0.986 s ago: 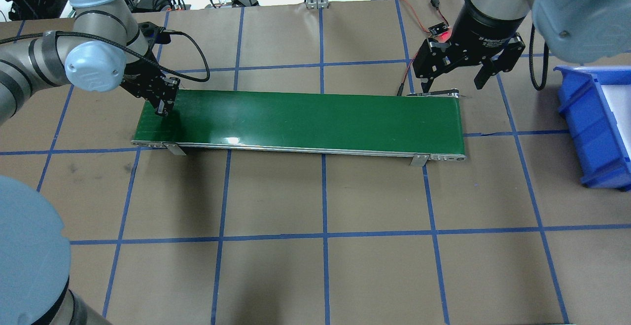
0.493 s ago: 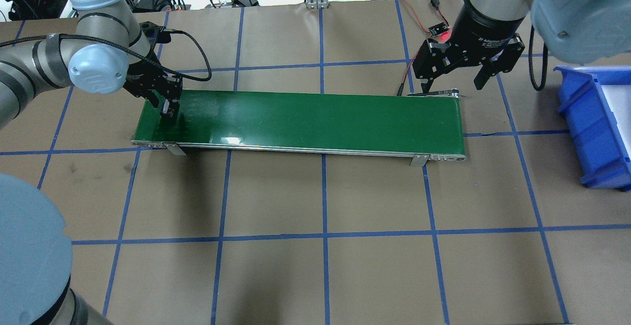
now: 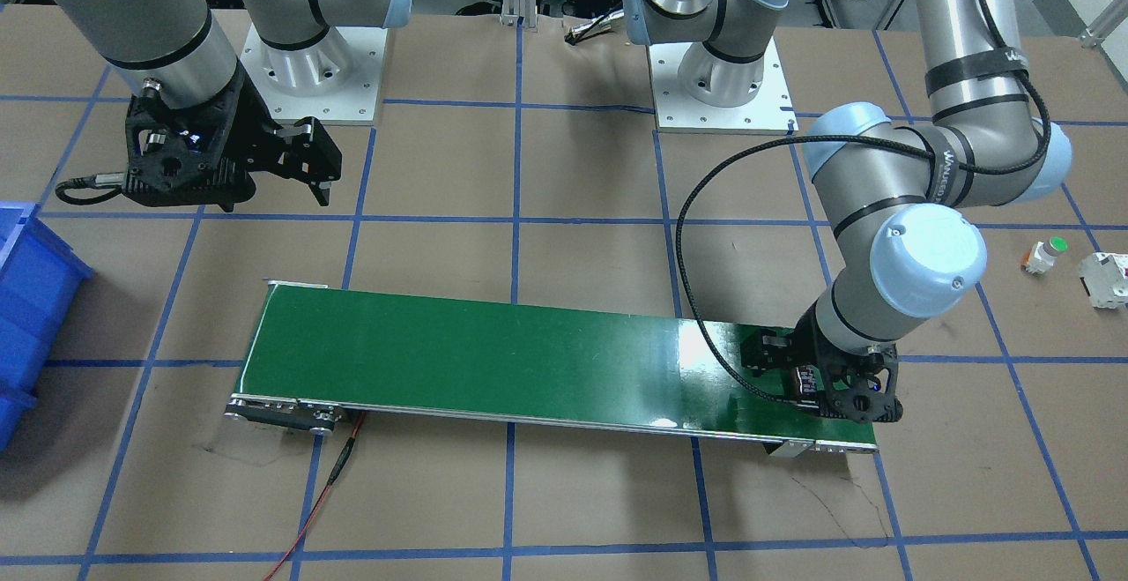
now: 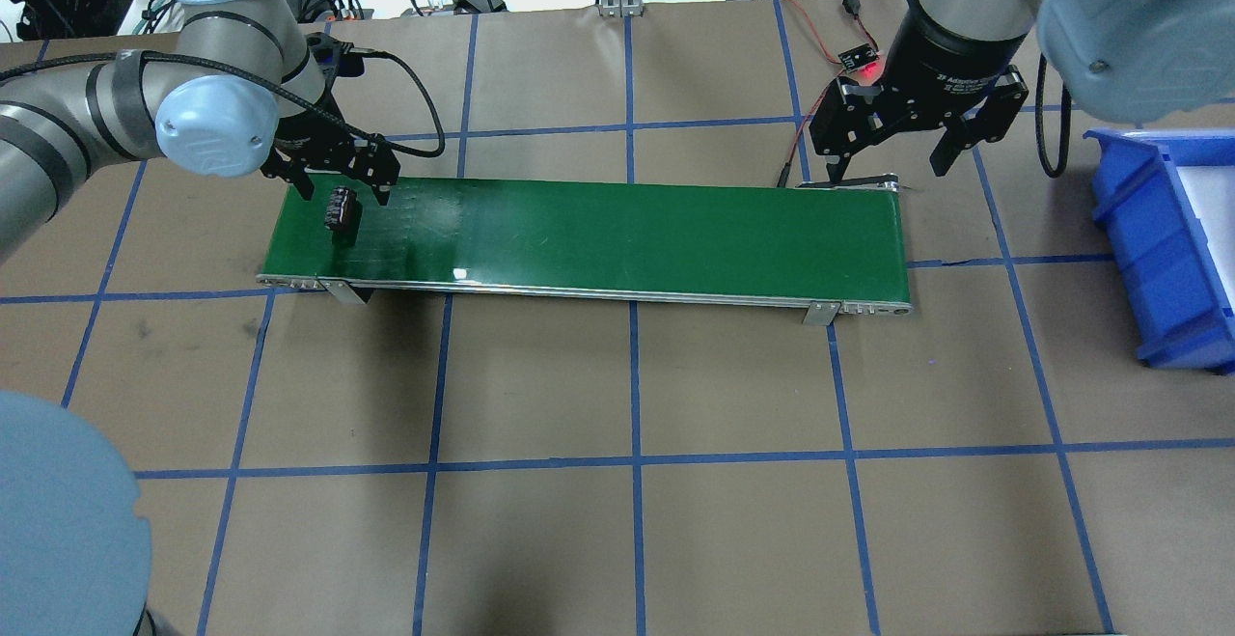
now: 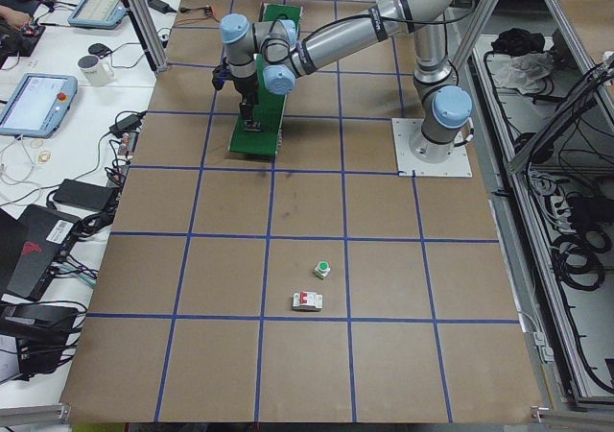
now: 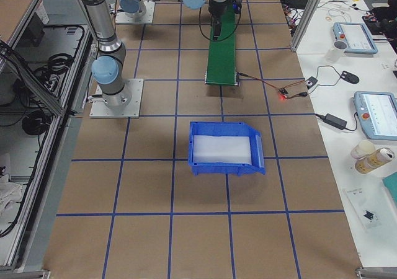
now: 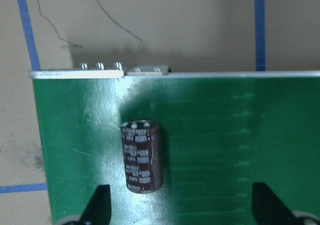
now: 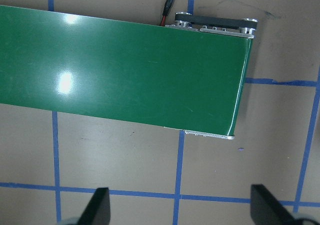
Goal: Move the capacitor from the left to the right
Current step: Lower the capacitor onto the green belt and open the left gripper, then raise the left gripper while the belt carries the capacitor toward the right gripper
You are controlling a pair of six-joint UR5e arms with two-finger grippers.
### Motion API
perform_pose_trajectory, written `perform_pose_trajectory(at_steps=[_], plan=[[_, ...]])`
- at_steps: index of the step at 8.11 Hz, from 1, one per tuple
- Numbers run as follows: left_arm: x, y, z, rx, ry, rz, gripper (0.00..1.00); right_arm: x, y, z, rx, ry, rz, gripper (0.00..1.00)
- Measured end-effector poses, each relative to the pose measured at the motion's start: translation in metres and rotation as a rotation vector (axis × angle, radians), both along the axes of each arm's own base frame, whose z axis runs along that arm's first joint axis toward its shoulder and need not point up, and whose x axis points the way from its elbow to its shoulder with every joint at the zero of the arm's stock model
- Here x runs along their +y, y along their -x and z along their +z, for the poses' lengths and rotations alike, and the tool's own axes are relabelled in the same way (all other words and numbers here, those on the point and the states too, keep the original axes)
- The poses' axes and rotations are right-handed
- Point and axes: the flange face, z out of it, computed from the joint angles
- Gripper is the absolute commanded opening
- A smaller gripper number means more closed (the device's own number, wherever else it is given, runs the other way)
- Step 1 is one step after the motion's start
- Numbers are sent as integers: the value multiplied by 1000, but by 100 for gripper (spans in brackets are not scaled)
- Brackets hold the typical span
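The capacitor (image 4: 341, 209), a short black cylinder with pale markings, lies on its side at the left end of the green conveyor belt (image 4: 617, 231). It also shows in the left wrist view (image 7: 141, 156). My left gripper (image 4: 343, 188) hovers just above it, open, with both fingers clear of the capacitor (image 3: 805, 383). My right gripper (image 4: 885, 169) is open and empty above the far edge of the belt's right end, and the right wrist view shows that end of the belt (image 8: 150, 70) bare.
A blue bin (image 4: 1167, 240) stands on the table past the belt's right end. A small white part with a green cap (image 3: 1044, 255) and a white breaker block (image 3: 1106, 277) lie beyond the belt's left end. A red wire (image 4: 815, 105) runs behind the belt.
My left gripper was shut and low on the belt; it has opened and lifted back, and the capacitor now lies free on the belt. The right arm has not moved.
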Motion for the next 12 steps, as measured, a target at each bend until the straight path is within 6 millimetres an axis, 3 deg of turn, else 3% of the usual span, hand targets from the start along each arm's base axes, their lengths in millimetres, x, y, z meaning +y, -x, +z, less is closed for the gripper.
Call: perform_pose_trajectory(at_steps=[1, 3, 6, 9, 12], plan=[[13, 15, 22, -2, -20, -4, 100, -1, 0, -2, -4, -5, 0, 100], [46, 34, 87, -4, -23, -18, 100, -6, -1, -12, -13, -26, -1, 100], [104, 62, 177, -10, 5, -41, 100, -31, -7, -46, -108, -49, 31, 100], [144, 97, 217, 34, 47, -17, 100, -61, 19, -103, -147, 11, 68, 100], [163, 108, 239, 76, 92, -27, 100, -65, 38, -149, -161, 54, 73, 100]])
